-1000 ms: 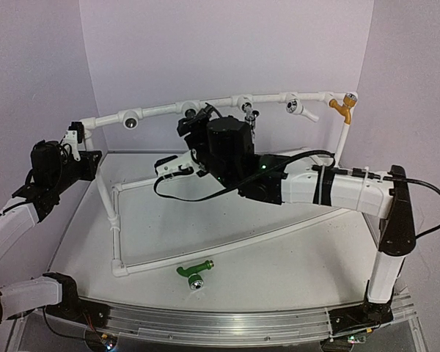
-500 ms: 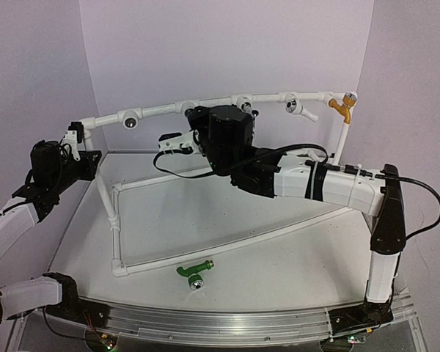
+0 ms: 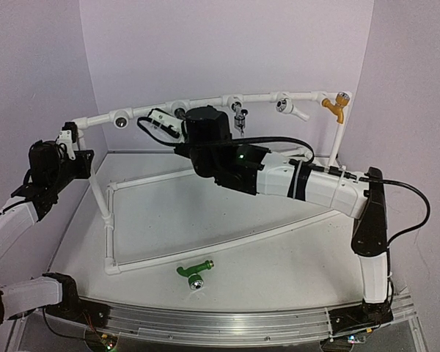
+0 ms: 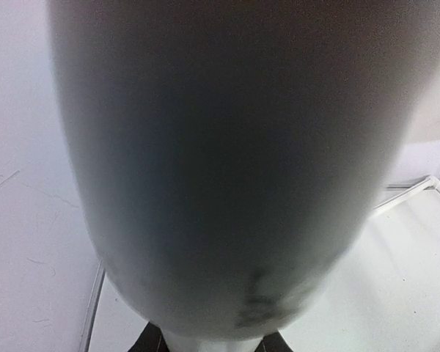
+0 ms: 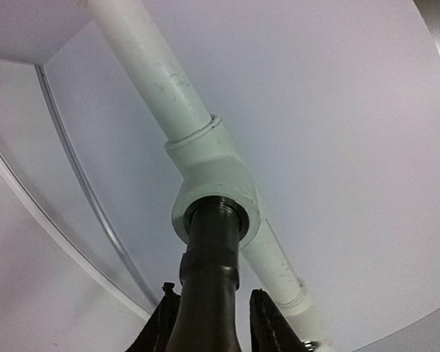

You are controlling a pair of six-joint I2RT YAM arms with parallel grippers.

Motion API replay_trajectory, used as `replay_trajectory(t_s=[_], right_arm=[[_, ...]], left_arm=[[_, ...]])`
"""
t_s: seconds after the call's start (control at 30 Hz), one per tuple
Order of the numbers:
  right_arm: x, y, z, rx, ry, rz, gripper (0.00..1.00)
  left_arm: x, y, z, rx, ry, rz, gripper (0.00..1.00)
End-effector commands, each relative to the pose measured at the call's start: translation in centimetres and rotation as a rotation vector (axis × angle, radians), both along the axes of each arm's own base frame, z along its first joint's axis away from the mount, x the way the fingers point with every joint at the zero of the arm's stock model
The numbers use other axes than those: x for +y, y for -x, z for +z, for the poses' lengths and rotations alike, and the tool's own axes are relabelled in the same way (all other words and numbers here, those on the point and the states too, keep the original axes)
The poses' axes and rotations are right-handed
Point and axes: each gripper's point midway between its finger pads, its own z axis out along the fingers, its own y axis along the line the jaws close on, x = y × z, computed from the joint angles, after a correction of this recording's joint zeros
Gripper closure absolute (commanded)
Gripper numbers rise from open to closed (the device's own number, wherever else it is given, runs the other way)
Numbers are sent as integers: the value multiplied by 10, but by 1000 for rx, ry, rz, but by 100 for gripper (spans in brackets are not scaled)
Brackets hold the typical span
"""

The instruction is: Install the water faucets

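Note:
A dark brown-black faucet (image 5: 209,293) stands with its end seated in a white tee fitting (image 5: 214,187) on the top pipe. My right gripper (image 5: 214,315) is shut on it, one black finger on each side. From above, the right gripper (image 3: 174,121) sits at the upper rail left of centre. The green faucet (image 3: 194,271) lies loose on the table near the front. My left gripper (image 3: 70,144) is shut on the left corner of the pipe frame (image 4: 220,161), which fills the left wrist view.
Along the top rail there is an empty tee (image 3: 121,121), a metal tap (image 3: 239,116), a white tap (image 3: 287,108) and an orange-yellow tap (image 3: 336,107). The frame's lower pipes (image 3: 220,246) lie across the table. Purple walls close in the back and sides.
My right arm has shifted a little left at the top rail and its jaws have closed round the dark faucet. The pipe frame has shifted slightly left. The left arm holds still.

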Motion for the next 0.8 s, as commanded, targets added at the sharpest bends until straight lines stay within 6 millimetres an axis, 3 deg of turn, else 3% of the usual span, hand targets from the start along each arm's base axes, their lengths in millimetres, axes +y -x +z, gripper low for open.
replay_trajectory(t_s=[0.0, 0.17, 0.37, 0.5, 0.7, 0.77], right_arm=[[-20, 2, 36, 298, -891, 84, 100], [-36, -13, 28, 675, -1395, 232, 100], [-28, 6, 52, 866, -1630, 441, 97], [-23, 18, 53, 919, -1596, 501, 68], [-31, 33, 16, 948, -1357, 422, 19], [-38, 41, 6, 951, -1267, 401, 6]], left_arm=[[-29, 8, -4, 59, 77, -120, 100], [-31, 7, -6, 65, 81, -131, 100], [-31, 7, -6, 67, 80, -129, 100], [-31, 7, -6, 66, 79, -131, 100], [-30, 7, -7, 66, 76, -124, 100], [-29, 7, -6, 64, 74, -118, 100]])
